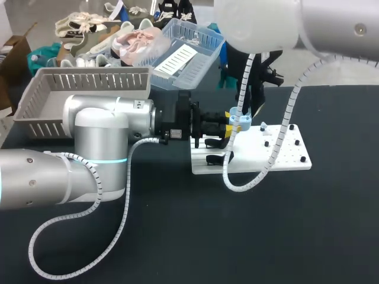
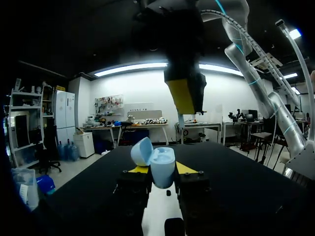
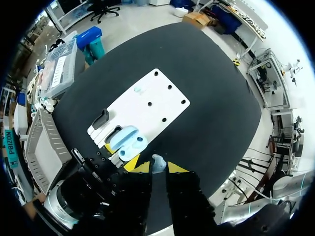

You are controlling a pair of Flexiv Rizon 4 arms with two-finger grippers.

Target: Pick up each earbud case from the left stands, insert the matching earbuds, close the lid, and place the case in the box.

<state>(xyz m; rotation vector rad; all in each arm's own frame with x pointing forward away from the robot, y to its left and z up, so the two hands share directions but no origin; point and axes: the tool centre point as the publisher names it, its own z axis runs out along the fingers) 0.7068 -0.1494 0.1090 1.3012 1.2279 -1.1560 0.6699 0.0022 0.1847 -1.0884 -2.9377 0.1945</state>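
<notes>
My left gripper (image 1: 230, 123) is shut on a light blue earbud case (image 1: 239, 120), held above the left part of the white board (image 1: 284, 155). In the left wrist view the case (image 2: 161, 166) sits between the yellow tips with its lid (image 2: 142, 151) open. My right gripper (image 1: 247, 110) hangs just above the case. It is shut on a small pale earbud (image 3: 158, 162), which also shows under its yellow tip as a pale earbud (image 2: 181, 121). From the right wrist, the open case (image 3: 126, 141) lies just ahead of that gripper (image 3: 158, 167).
Two black stands (image 1: 215, 158) sit on the board's left end, with small black pegs (image 1: 266, 144) to the right. One small pale part (image 3: 138, 90) rests on the board. A grey slatted box (image 1: 83, 89) stands at the back left.
</notes>
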